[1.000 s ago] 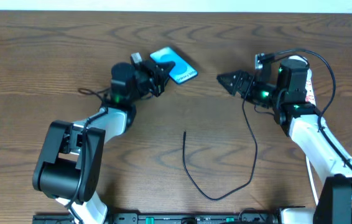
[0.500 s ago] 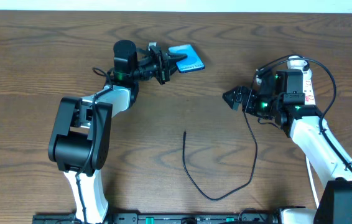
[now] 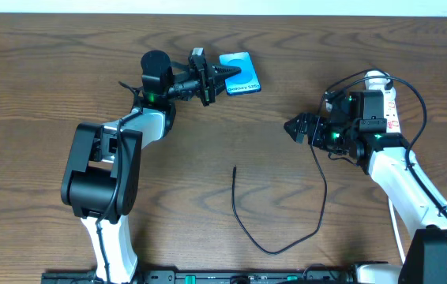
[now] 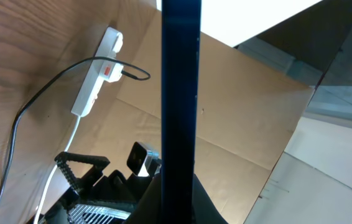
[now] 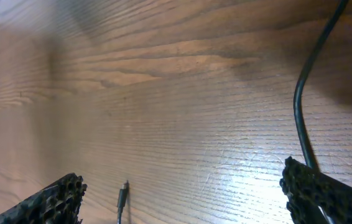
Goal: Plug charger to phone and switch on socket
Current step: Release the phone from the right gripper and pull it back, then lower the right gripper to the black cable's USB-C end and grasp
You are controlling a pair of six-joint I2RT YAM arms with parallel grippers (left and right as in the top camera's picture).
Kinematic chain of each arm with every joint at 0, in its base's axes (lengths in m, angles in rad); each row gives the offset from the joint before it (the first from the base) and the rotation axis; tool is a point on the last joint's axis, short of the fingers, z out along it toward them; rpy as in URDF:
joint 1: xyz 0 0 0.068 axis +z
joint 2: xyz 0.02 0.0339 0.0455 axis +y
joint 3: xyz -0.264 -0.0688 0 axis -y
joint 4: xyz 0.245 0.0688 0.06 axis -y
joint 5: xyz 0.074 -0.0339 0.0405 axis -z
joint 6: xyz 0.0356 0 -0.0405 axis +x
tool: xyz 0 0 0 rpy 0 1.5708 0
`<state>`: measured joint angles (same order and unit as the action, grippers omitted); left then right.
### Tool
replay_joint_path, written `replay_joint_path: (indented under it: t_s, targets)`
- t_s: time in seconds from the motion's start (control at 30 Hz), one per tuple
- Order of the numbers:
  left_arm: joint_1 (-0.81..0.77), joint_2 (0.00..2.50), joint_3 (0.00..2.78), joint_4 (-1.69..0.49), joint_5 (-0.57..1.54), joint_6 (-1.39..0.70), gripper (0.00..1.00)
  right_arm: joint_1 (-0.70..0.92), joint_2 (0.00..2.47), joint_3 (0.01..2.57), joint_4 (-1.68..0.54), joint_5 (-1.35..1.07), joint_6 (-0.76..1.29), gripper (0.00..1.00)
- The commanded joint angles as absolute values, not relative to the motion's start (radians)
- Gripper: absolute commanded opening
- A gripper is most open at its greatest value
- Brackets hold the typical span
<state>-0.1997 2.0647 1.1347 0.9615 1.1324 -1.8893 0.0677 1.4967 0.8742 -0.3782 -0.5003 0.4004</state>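
My left gripper (image 3: 215, 76) is shut on the phone (image 3: 239, 72), whose blue screen faces up near the table's far edge. In the left wrist view the phone (image 4: 181, 93) is an edge-on dark bar between my jaws (image 4: 182, 208). The charger (image 3: 275, 249) loops across the near table, with its plug tip (image 3: 234, 168) lying free. My right gripper (image 3: 293, 126) is open and empty, right of and beyond the tip. The right wrist view shows the tip (image 5: 123, 193) between my spread fingers (image 5: 51, 202). The socket (image 3: 394, 114) is mostly hidden behind my right arm; it shows whole in the left wrist view (image 4: 95, 81).
A red switch mark (image 4: 107, 70) shows on the socket, and a white cord (image 4: 51, 180) runs from it. The thicker black arm cable (image 3: 413, 87) arcs over my right wrist. The table's far edge (image 3: 287, 14) lies just beyond the phone.
My left arm has swung the phone away toward the far edge and turned it. My right gripper has dropped a little toward the near side.
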Motion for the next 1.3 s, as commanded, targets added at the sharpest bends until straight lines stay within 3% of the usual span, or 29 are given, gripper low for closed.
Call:
replay_joint_path:
  t_s: [0.0,0.43,0.67,1.27]
  targets:
    - [-0.194,2.048,1.165,0.975,1.163,-1.898,0.07,0.067,1.479,0.875,-0.386,-0.499,0.384,0.99]
    - [-0.194,2.048,1.165,0.974,1.186,-1.898,0.07,0.067,1.479,0.875,-0.395,-0.499,0.384,0.99]
    - [-0.195,2.048,1.165,0.925,1.187,-2.071,0.07,0.067,1.479,0.875,-0.395,-0.500,0.388,0.99]
    - [-0.195,2.048,1.165,0.852,1.209,-2.087,0.07,0.067,1.479,0.875,-0.397,-0.500,0.388,0.99]
